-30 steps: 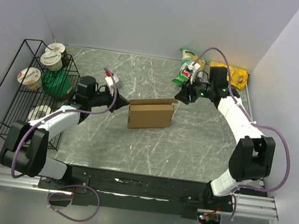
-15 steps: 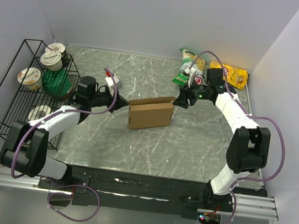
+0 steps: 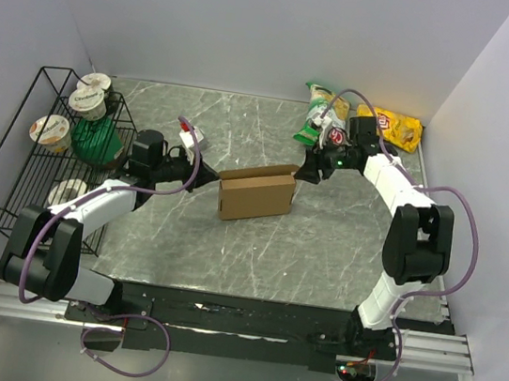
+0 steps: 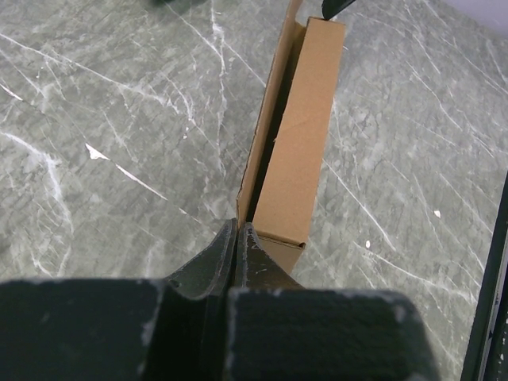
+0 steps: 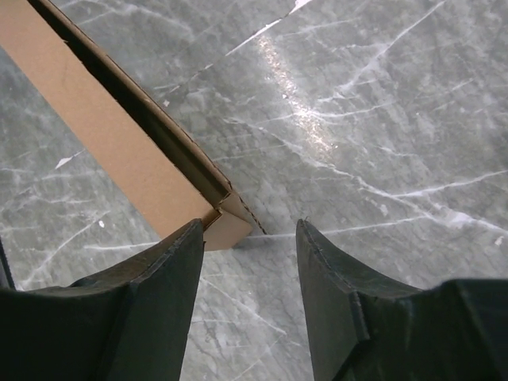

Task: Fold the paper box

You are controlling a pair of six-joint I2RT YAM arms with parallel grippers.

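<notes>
Brown cardboard paper box lies near the middle of the grey marbled desk, long side running left to right, right end angled slightly toward the far side. Along its far edge a flap stands a little proud of the body; both wrist views show a dark gap under that flap.

Left hand: at the box's left end, fingers pressed fully together. In the left wrist view the closed tips meet the end corner where the flap edge starts. Cannot tell whether the thin flap edge is pinched between them.

Right hand: at the box's far right corner, fingers parted to a moderate gap, holding nothing. In the right wrist view the box corner sits just beside the left-side finger, bare desk between the fingers.

Surroundings: wire rack at the left edge holding cups and a green bag. Green snack bag and yellow snack bag at the far right, well apart from the box.
</notes>
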